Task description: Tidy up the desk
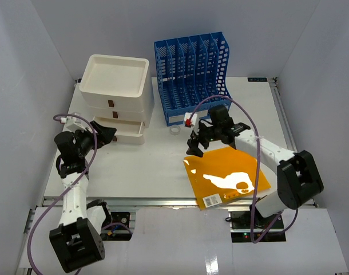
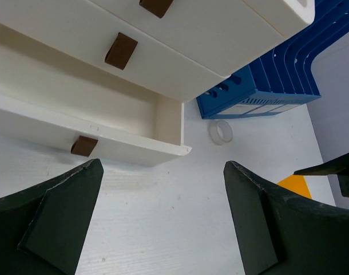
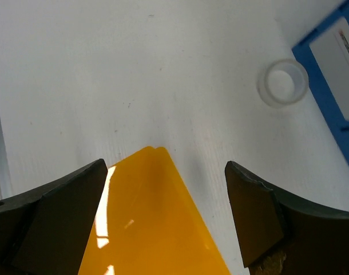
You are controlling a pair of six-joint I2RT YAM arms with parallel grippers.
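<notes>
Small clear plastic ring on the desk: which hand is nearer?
Right. The right hand sits just right of the small clear plastic ring, over a corner of the orange folder; the left hand is farther left, by the white drawer unit.

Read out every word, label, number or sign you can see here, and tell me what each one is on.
No text here is legible.
Barcode sticker on the orange folder: print too small to read.
White label on the blue file rack: blurred.
Dark plate at the far right edge of the desk: too small to read.
</notes>
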